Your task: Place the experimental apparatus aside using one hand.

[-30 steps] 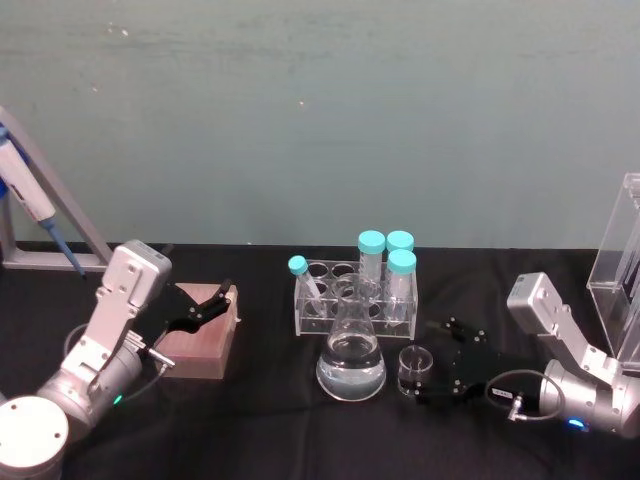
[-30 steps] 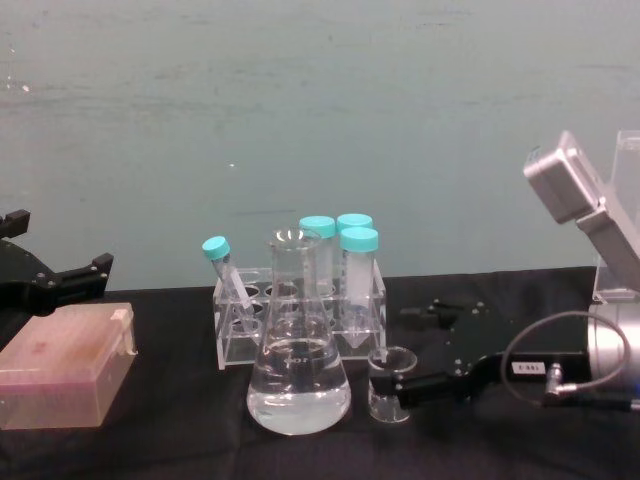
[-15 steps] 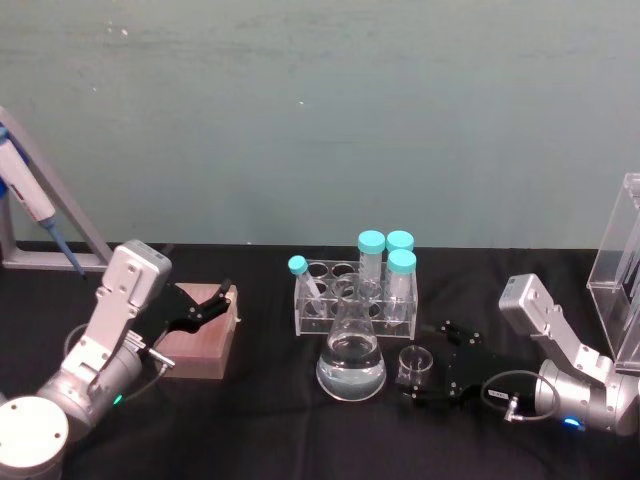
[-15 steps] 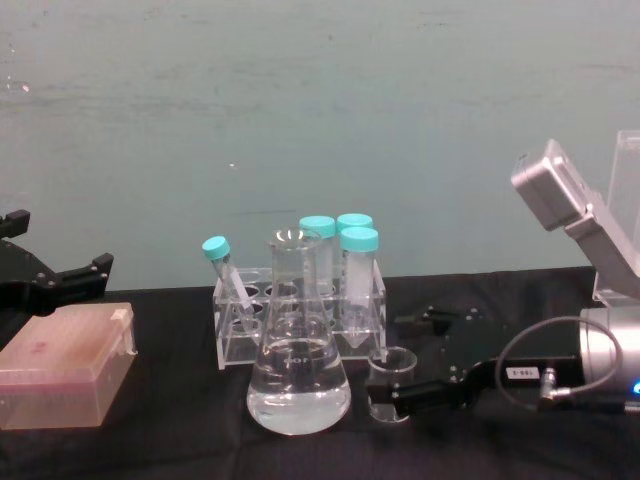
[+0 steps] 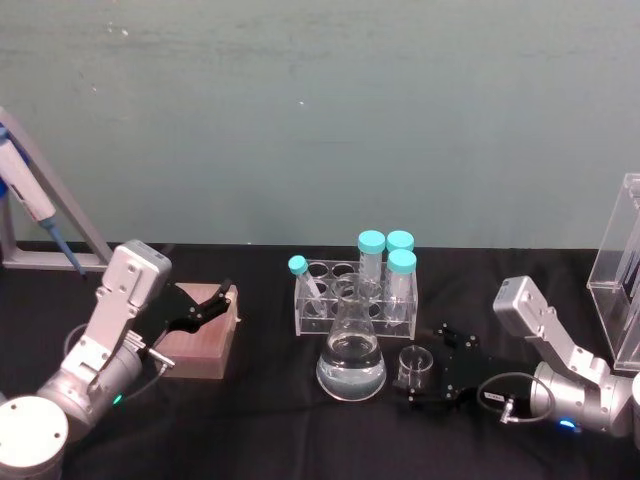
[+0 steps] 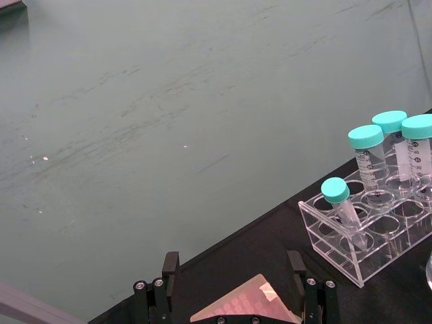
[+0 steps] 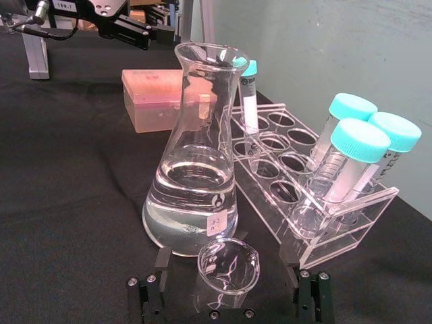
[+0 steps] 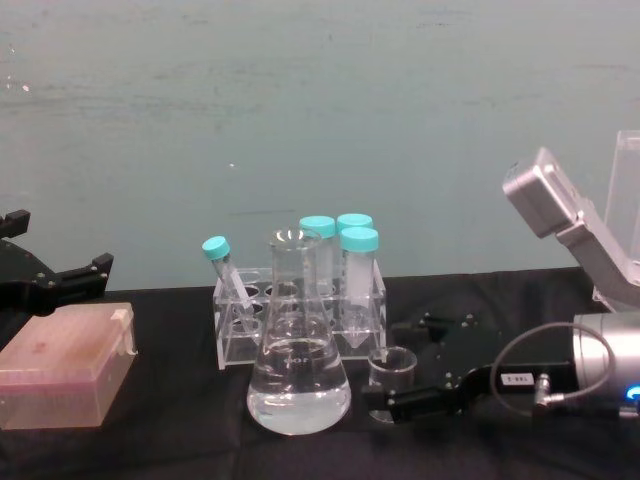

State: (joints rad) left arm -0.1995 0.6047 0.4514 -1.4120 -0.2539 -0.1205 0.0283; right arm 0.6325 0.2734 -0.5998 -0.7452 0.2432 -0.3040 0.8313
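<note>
The small glass beaker (image 5: 414, 360) is being straddled by the right gripper (image 5: 416, 376), which is being held low over the black tabletop (image 5: 270, 410) with its fingers spread, one on each side of the glass. In the right wrist view the beaker (image 7: 228, 268) is being framed between the two fingers (image 7: 144, 297), with a gap showing on either side. The beaker is standing upright just beside the conical flask (image 5: 351, 366), on its right. The flask, partly filled with clear liquid, is standing in front of a clear tube rack (image 5: 318, 312) carrying teal-capped tubes. The tall acrylic stand (image 5: 622, 270) is being seen at the tabletop's right edge, well apart from the rest. The left gripper (image 5: 212, 303) is being held, fingers apart, over a pink box (image 5: 196, 350) on the left.
</note>
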